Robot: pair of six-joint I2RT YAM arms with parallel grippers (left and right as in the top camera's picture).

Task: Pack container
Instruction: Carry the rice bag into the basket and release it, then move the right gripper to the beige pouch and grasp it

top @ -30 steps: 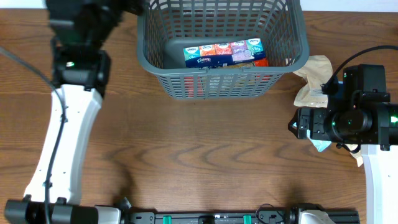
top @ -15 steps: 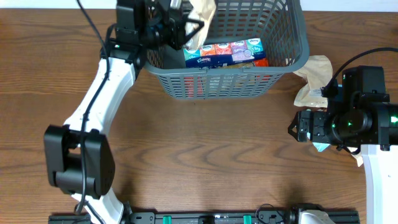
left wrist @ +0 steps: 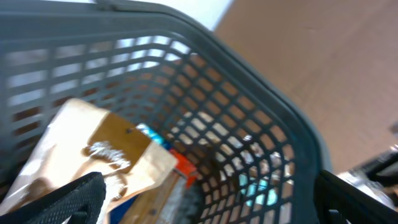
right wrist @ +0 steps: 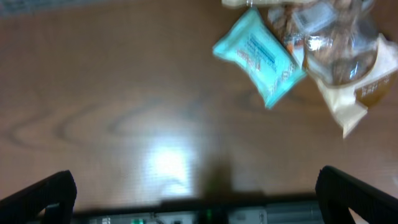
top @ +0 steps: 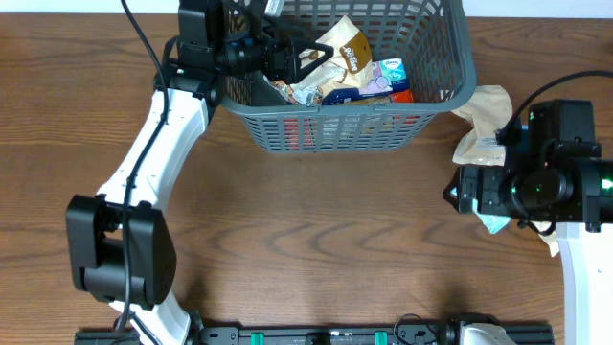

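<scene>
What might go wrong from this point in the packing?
1. The tan packet lies tilted on the tissue pack inside the container, close to the open left gripper; lifting away might snag it.
2. The teal packet lies against the clear bag near the open right gripper, so a grasp may catch both.

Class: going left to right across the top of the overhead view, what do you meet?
Black left gripper → beige and brown snack packet → multicoloured tissue multipack → crumpled beige paper packets.

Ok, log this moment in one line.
left gripper: open at basket | snack pouch: in basket, on tissue packs | right gripper: open near teal packet
</scene>
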